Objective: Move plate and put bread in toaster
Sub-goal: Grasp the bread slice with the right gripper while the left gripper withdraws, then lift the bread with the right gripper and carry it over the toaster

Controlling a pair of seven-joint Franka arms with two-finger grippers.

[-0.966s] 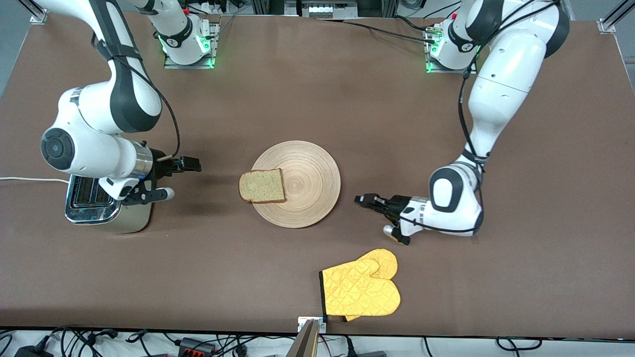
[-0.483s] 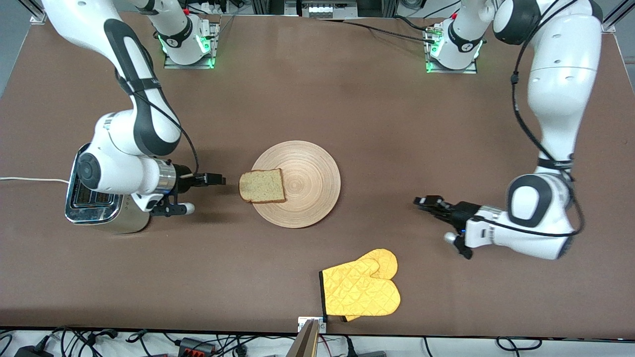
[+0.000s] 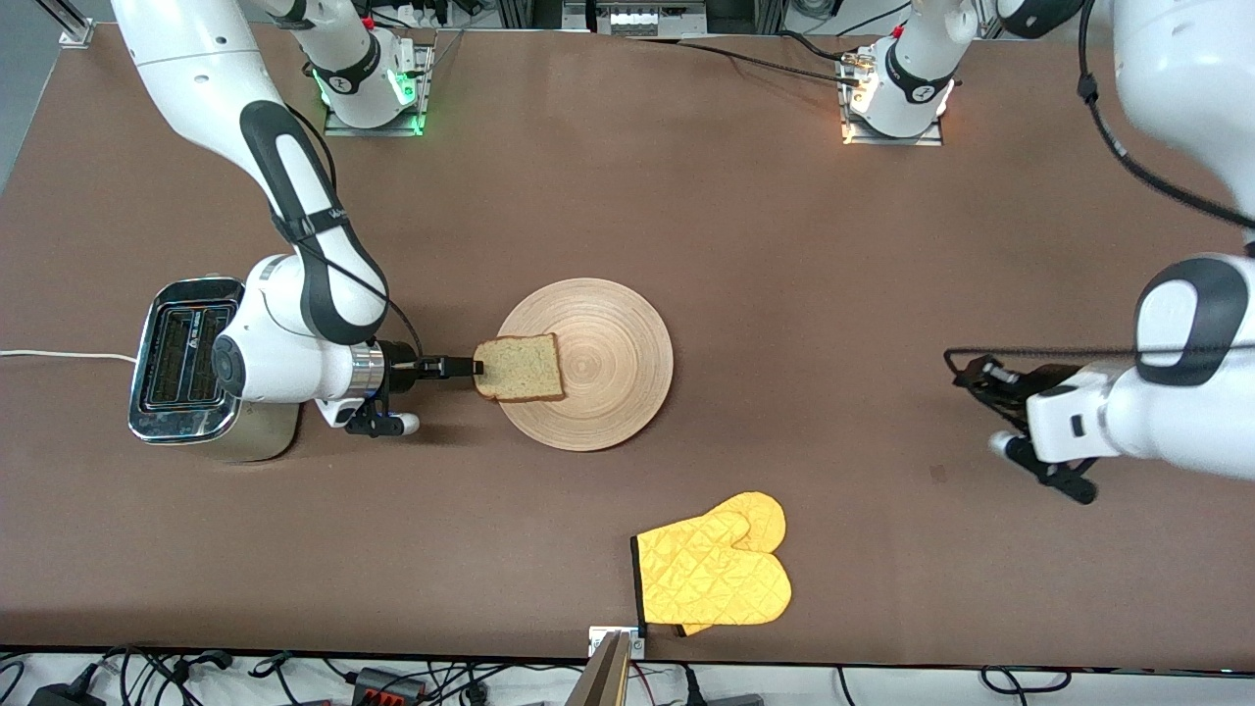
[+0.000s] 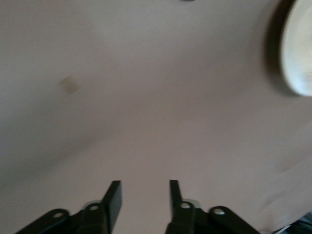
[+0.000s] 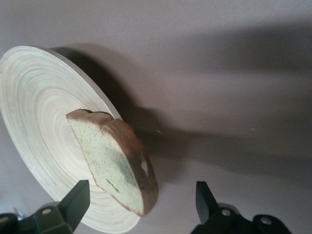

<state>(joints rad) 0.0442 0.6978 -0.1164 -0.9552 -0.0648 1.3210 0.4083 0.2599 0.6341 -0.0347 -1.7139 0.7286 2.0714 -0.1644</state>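
Note:
The light-wood plate [image 3: 608, 368] lies mid-table. The brown bread slice [image 3: 518, 368] rests on its rim toward the right arm's end, overhanging the edge. My right gripper [image 3: 461, 368] is open and low at that overhanging edge. In the right wrist view the bread [image 5: 117, 161] sits between the open fingers [image 5: 78, 197] without being pinched, with the plate [image 5: 34, 112] beside it. The steel toaster [image 3: 186, 358] stands at the right arm's end, partly under that arm. My left gripper [image 3: 961, 370] is open and empty, high over bare table toward the left arm's end. Its wrist view shows the gripper [image 4: 144, 192] and the plate's rim [image 4: 300, 53].
A yellow oven mitt [image 3: 711, 574] lies nearer the front camera than the plate, by the table's edge. The toaster's white cord [image 3: 59, 355] runs off the right arm's end of the table.
My right gripper moved from over the toaster to the bread's overhanging edge. My left gripper drew away from the plate toward the left arm's end. Plate and bread have not moved.

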